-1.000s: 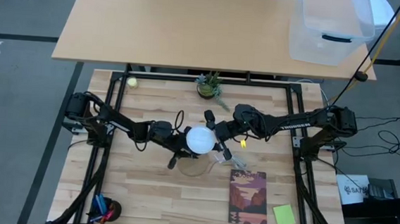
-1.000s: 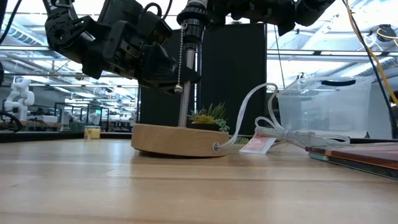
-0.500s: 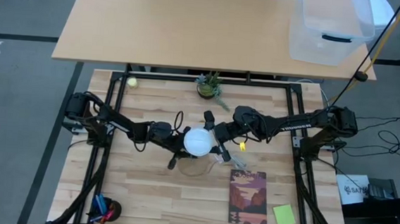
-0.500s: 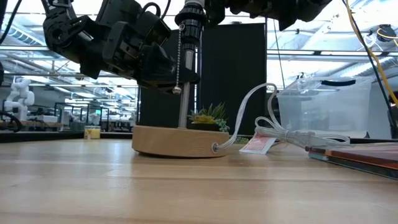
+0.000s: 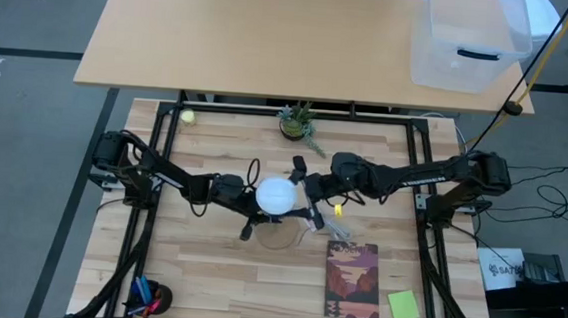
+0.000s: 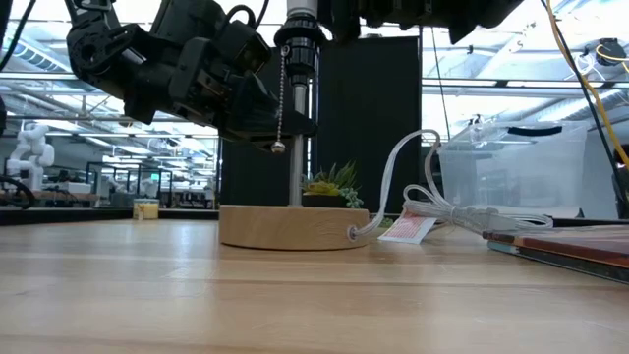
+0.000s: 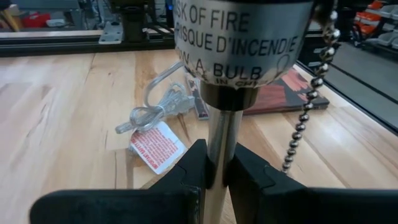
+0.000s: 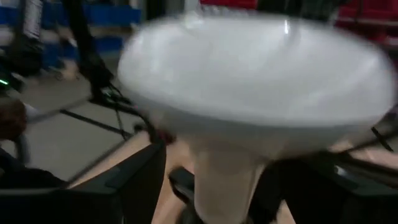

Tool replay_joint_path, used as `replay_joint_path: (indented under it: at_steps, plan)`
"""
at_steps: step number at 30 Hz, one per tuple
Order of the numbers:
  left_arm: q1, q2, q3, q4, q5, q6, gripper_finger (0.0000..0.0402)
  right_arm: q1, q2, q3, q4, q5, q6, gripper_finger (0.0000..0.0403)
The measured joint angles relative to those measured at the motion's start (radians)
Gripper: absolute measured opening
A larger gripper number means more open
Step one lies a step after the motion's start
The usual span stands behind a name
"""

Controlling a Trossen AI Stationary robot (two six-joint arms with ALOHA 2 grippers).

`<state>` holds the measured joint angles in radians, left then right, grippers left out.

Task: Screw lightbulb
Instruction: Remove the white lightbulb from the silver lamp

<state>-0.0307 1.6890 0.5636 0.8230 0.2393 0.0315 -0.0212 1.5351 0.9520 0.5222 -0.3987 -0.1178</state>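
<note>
A lamp stands on the table with a round wooden base [image 6: 292, 226], a metal stem [image 7: 216, 124] and a silver socket [image 6: 300, 44] with a bead pull chain [image 6: 279, 98]. The white lightbulb [image 5: 274, 194] sits upright on top of the socket; its frosted globe fills the right wrist view [image 8: 249, 68]. My left gripper [image 7: 216, 165] comes from the table's left and is shut on the stem under the socket. My right gripper [image 5: 298, 192] comes from the right and is open around the bulb below the globe. My left gripper pinches the lamp's metal stem [image 7: 216, 146] between its two fingers, just under the socket. The fingers come level from the table's left and lie across the upright stem. The lamp's base rests on the table. My right gripper is open around the lightbulb's pale cone neck [image 8: 221, 168], one finger on each side, below the globe. It comes about level from the table's right. The bulb stands upright over the socket; where its screw end meets the socket is hidden.
The lamp's clear cord with a red-and-white tag [image 6: 413, 221] trails to the right of the base. A book [image 5: 352, 281] and a yellow-green note [image 5: 403, 306] lie near right. A potted plant [image 5: 295, 123] and a small ball [image 5: 187, 116] sit at the far edge.
The bulb has shifted a little toward the table's left and far side. In the low view the wooden base has slid slightly to the right, while the socket has stayed about where it was. My left gripper has kept its hold on the stem.
</note>
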Motion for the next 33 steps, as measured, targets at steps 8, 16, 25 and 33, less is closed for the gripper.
replay_joint_path:
  at_steps: [8,16,25,33]
  plan:
    - [0.000,0.000,0.000,0.011,-0.127,-0.027,0.0046,-0.007,-0.144,-0.001,-0.304,0.211,-0.095,0.0294]
    - [0.001,0.002,0.000,0.022,-0.278,-0.058,0.0046,0.025,-0.290,-0.002,-0.516,0.429,0.016,0.0293]
    - [0.005,0.002,0.000,0.024,-0.423,-0.094,0.0046,0.168,-0.144,-0.085,-0.171,0.817,0.057,0.0282]
    - [0.014,0.002,0.000,0.023,-0.423,-0.106,0.0046,0.187,0.084,-0.087,0.233,0.981,0.074,0.0282]
